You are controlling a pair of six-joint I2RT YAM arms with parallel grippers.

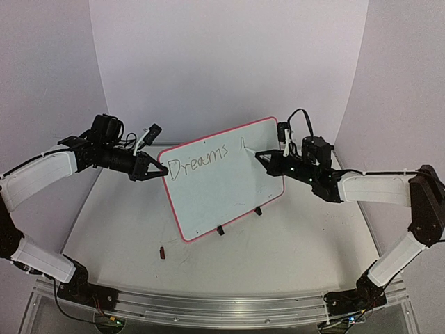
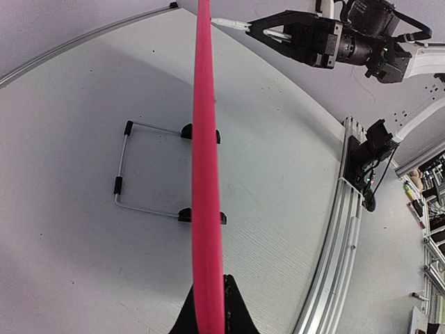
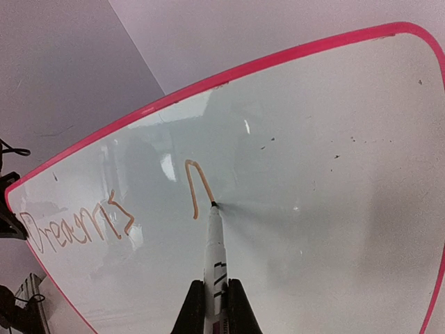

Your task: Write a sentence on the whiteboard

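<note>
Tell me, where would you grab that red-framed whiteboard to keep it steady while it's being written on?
Grip the whiteboard by its thin red frame on the left edge, coming in sideways from the left, as the left gripper does. The board stands tilted on small feet, so it needs bracing. The narrow rim fits between two fingers, and that side stays clear of the marker.

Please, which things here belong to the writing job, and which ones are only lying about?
Job: whiteboard, held at its edge by the left tool; marker in the right tool, tip on the board; the writing, "Dreams" plus one started letter.
Lying about: small dark red piece on the table in front of the board; what it is I cannot tell.
</note>
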